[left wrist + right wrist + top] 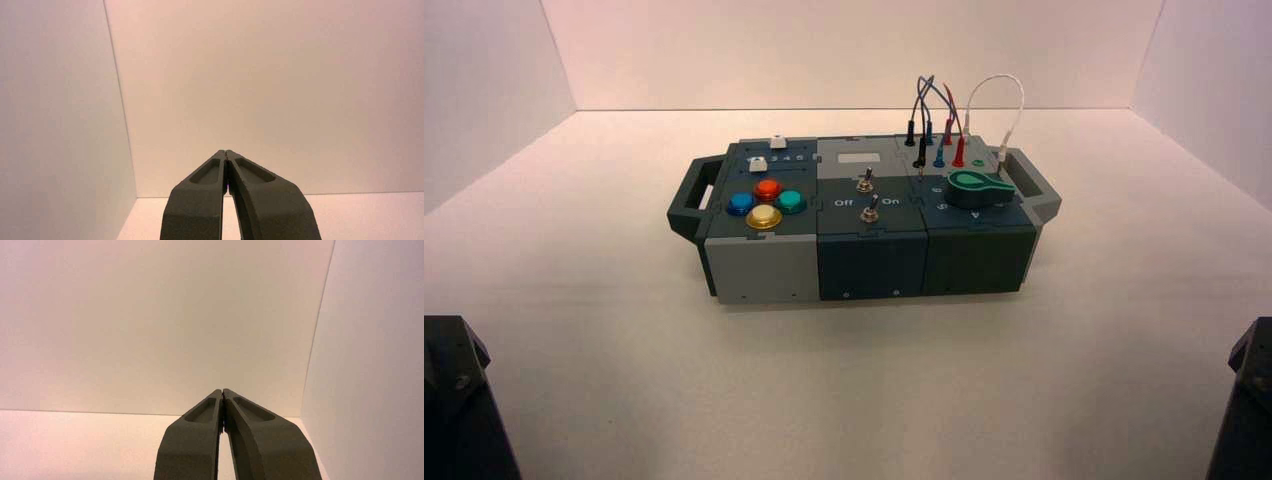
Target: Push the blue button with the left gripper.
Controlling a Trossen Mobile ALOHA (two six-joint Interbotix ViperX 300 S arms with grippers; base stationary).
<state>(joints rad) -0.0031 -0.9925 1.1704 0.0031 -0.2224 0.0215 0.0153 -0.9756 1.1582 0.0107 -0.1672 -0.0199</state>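
The dark grey plastic box with a handle at each end (764, 265) stands on the white table (844, 400), well ahead of both arms. On its left section four small round glossy dome buttons form a cluster: the small round glossy blue button (741, 203) sits on the cluster's left, the red button (767, 187) at the far side, the teal-green button (791, 201) on the right and the yellow button (764, 216) nearest the robot. Nothing touches the blue button. In the middle section two metal toggle switches (865, 182) stand one behind the other. On the right section lie a green and black knob (980, 186) and, behind it, a row of sockets holding the plugs of red, blue, black and white wires (944, 110).

The bulky black left gripper (227, 153) is parked at the near left corner, well apart from the box, its fingers pressed together at the tips and holding nothing. The black right gripper (222, 391) is parked at the near right corner, its fingers likewise pressed together.
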